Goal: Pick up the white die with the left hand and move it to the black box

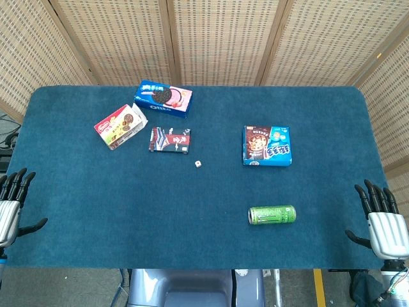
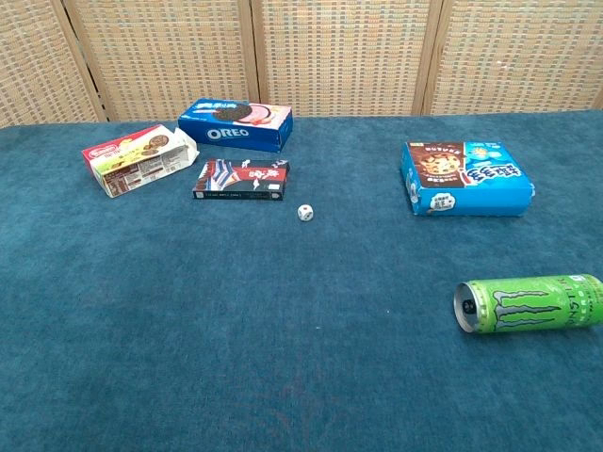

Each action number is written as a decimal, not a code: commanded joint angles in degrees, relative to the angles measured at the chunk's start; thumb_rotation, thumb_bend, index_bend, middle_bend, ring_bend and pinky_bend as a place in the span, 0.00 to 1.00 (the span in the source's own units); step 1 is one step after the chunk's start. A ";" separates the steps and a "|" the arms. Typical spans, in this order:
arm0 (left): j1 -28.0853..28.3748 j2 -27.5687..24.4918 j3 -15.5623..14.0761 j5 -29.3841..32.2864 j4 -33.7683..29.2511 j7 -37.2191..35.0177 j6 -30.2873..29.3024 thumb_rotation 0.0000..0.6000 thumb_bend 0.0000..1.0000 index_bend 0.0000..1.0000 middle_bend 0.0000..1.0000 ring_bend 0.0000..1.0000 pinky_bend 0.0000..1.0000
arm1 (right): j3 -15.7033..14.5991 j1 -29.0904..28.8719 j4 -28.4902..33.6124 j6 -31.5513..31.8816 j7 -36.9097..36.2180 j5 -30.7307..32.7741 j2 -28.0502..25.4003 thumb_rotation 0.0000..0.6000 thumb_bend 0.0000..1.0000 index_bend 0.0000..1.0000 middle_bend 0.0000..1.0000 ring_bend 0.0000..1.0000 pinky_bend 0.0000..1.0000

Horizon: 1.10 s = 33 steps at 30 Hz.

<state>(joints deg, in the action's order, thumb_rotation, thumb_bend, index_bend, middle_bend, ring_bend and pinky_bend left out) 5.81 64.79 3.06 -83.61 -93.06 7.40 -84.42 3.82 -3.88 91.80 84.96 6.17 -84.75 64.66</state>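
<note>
Head view: left hand at table edge, fingers apart, grasping nothing; right hand likewise. Small white die well ahead-right of left hand, just beside flat black cardboard box.

Chest view: neither hand visible. "OREO" on blue cardboard box; Monster logo on green aluminium can lying sideways.
</note>
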 commanded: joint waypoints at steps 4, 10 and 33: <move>-0.01 -0.06 -0.11 0.01 0.13 -0.08 0.16 1.00 0.00 0.00 0.00 0.00 0.00 | 0.00 0.02 -0.09 0.06 -0.01 -0.05 0.03 1.00 0.00 0.00 0.00 0.00 0.00; 0.32 -0.07 0.01 0.15 0.26 -0.18 0.68 1.00 0.00 0.00 0.00 0.00 0.00 | -0.01 0.06 0.05 0.23 -0.08 -0.27 -0.05 1.00 0.00 0.00 0.00 0.00 0.00; 33.23 5.24 12.80 2.73 0.65 2.03 35.18 1.00 0.23 0.19 0.00 0.00 0.00 | 1.16 -1.53 -0.88 -3.80 0.07 3.57 0.29 1.00 0.00 0.00 0.00 0.00 0.00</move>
<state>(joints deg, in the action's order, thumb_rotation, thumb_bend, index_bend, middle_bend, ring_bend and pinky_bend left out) 34.34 67.26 12.91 -84.10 -93.24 8.06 -54.07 4.89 -5.28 91.01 81.38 6.21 -81.38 64.90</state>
